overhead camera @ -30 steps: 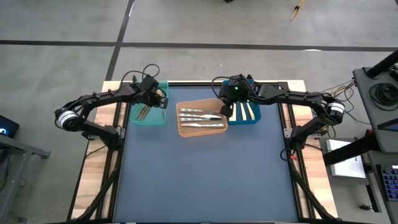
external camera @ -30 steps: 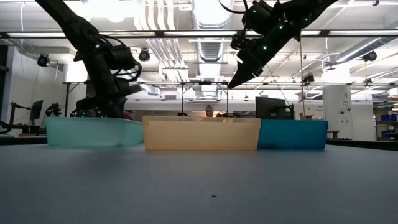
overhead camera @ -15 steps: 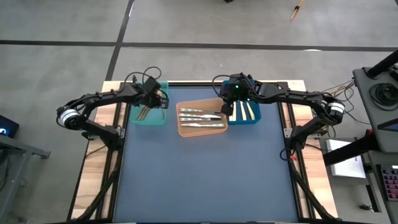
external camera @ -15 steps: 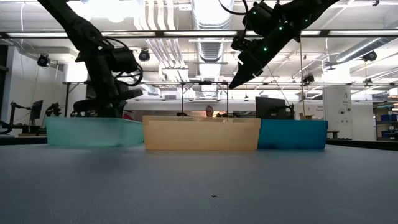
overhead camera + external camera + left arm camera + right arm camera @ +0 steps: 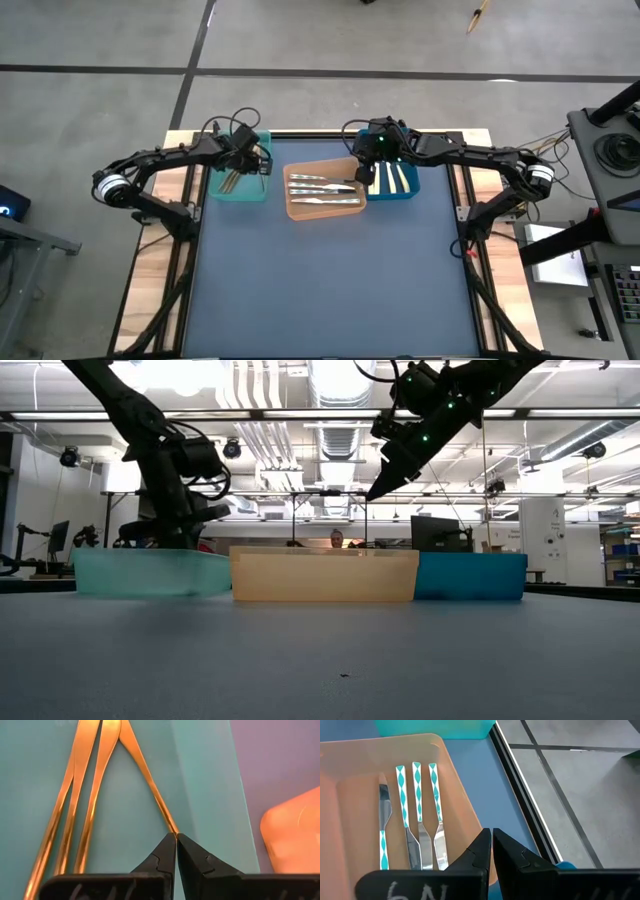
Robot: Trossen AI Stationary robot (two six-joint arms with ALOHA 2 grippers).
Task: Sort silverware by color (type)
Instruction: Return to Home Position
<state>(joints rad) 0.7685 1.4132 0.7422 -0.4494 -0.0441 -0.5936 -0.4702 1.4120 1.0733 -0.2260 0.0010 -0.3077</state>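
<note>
Left gripper (image 5: 176,836): clenched, empty, low over teal bin (image 5: 214,192) holding gold silverware (image 5: 95,795). Centre: orange bin (image 5: 295,212), patterned-handle knives (image 5: 417,820) side by side. Right gripper (image 5: 491,831): clenched, empty, raised near orange bin's edge beside blue bin (image 5: 412,194) with cream-handled pieces (image 5: 398,178). Bins in a row at far edge of dark blue mat (image 5: 330,280).

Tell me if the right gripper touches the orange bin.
Apart. The low view shows the right gripper hanging clear above the orange bin, with open background between them.
</note>
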